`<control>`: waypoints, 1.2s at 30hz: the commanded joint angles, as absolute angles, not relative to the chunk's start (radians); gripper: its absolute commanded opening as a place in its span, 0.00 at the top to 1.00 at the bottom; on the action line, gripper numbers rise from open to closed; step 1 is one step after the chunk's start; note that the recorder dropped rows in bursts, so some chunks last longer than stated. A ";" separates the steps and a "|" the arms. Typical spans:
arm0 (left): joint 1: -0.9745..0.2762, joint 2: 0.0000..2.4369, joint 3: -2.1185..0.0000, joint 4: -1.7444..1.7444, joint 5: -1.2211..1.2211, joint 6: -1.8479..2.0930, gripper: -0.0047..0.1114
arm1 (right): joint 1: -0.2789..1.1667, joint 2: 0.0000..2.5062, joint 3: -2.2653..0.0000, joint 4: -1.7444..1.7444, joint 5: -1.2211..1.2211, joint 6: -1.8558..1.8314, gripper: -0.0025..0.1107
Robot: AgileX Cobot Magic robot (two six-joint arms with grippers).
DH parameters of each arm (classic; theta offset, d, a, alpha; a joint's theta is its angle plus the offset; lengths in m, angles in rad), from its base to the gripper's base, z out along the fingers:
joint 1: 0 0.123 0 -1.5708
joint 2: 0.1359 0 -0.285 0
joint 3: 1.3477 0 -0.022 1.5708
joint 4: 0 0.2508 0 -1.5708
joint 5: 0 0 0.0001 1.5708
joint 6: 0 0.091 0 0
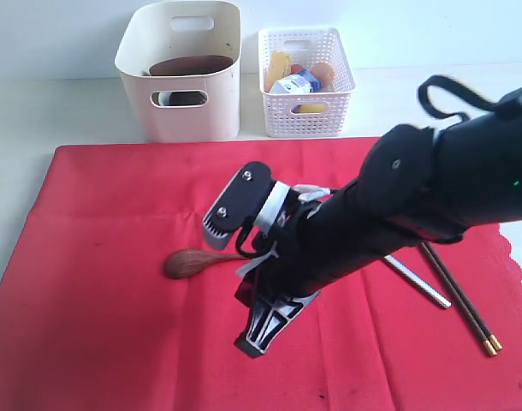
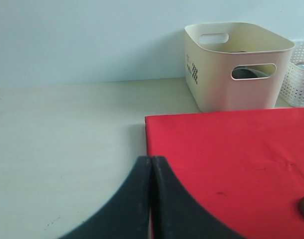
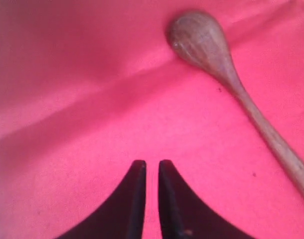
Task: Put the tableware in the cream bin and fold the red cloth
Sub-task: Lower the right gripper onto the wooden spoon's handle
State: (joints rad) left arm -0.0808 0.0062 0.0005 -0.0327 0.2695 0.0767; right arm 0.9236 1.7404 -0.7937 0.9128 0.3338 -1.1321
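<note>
1. Right pincer (image 1: 263, 332) fills your foreground, pointing down over the red cloth (image 1: 98, 257). Its wrist view shows the fingers (image 3: 134, 199) a narrow slit apart, with nothing between them but fabric.
2. Left pincer (image 2: 151, 160) sits well above the counter (image 2: 67, 149) at the cloth's corner, its fingers pressed together and gripping nothing.
3. Look right on the cloth: the dark chopsticks (image 1: 463, 310) lie with their gold tips towards you, and the steel knife (image 1: 420, 283) is just beside them. Both run partly under the arm.
4. Beyond the right pincer, the wooden spoon (image 1: 191, 261) lies flat on the cloth, its bowl pointing left. Your fingertips are near it but not touching.
5. That cloth is spread flat, unfolded, and its scalloped edge shows at the right.
6. Behind the cloth, the cream bin (image 1: 188, 107) stands on the counter with the brown plate (image 1: 191, 65) inside.
7. Beside the bin, the white lattice basket (image 1: 305, 116) holds the food items.
</note>
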 commanded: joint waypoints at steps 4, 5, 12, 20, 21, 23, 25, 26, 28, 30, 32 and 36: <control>-0.080 0.000 0.000 -0.043 0.267 0.074 0.95 | 0.995 1.809 -0.870 0.917 0.211 -1.141 0.51; -0.080 0.000 0.000 -0.043 0.267 0.074 0.95 | 0.995 1.820 -0.892 0.917 0.214 -1.141 0.46; -0.080 0.000 0.000 -0.043 0.267 0.074 0.95 | 0.938 1.939 -1.034 0.820 0.323 -1.072 0.43; -0.080 0.000 0.000 -0.043 0.267 0.074 0.95 | 0.876 2.024 -1.154 0.541 0.394 -0.827 0.44; -0.080 0.000 0.000 -0.043 0.267 0.074 0.95 | 0.876 2.030 -1.163 0.541 0.398 -0.827 0.44; -0.080 0.000 0.000 -0.043 0.267 0.074 0.95 | 0.876 2.052 -1.172 0.536 0.401 -0.830 0.44; -0.080 0.000 0.000 -0.043 0.267 0.074 0.95 | 0.876 2.075 -1.177 0.506 0.394 -0.832 0.44; -0.080 0.000 0.000 -0.043 0.267 0.074 0.95 | 0.876 2.088 -1.182 0.484 0.396 -0.832 0.44; -0.080 0.000 0.000 -0.043 0.267 0.074 0.95 | 0.876 2.098 -1.186 0.468 0.398 -0.834 0.47; -0.080 0.000 0.000 -0.043 0.267 0.074 0.95 | 0.876 2.101 -1.186 0.468 0.398 -0.845 0.54; -0.080 0.000 0.000 -0.043 0.267 0.074 0.95 | 0.876 2.101 -1.186 0.464 0.398 -0.845 0.66; -0.080 0.000 0.000 -0.043 0.267 0.074 0.95 | 0.876 2.099 -1.186 0.449 0.398 -0.845 0.89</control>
